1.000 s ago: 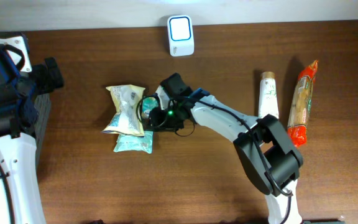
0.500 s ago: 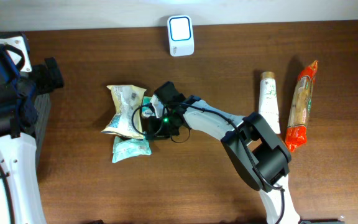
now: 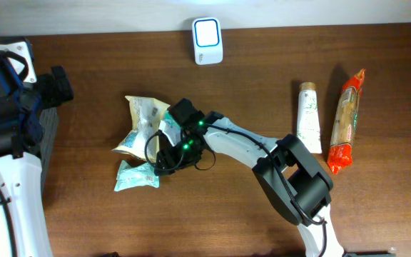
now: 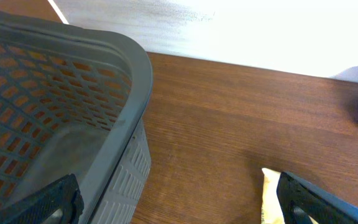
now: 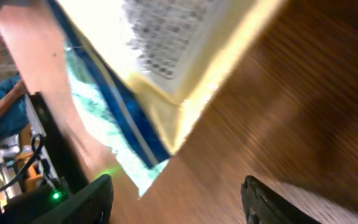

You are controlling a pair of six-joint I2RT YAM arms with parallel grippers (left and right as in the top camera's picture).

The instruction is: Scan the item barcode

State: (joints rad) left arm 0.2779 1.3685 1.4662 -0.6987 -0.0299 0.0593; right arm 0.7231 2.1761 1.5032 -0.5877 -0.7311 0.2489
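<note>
Overhead: wooden surface (image 3: 84, 214). White scanner (image 3: 207, 41) stands at the far edge, centre. Left of centre a yellow packet (image 3: 140, 121) lies flat, with a teal packet (image 3: 135, 176) just nearer, the two overlapping or touching. The right arm (image 3: 248, 146) reaches across, its right gripper (image 3: 164, 153) low over the spot where the packets meet; jaws hard to read from here. Well apart on the right lie a pale tube (image 3: 307, 116) and an orange-red packet (image 3: 346, 121), side by side. The left arm (image 3: 6, 107) sits at the left edge beside a grey basket (image 3: 49, 132). Left wrist: left gripper (image 4: 179, 205) with jaws spread wide, nothing between them, just wood. Basket wall on the left, a corner of the yellow packet low on the right. Right wrist: blurred. Jaws apart, bare wood between them, gripping nothing. Yellow packet's printed face fills the top, teal packet under its edge on the left, both just beyond the fingertips (image 5: 95, 199).
</note>
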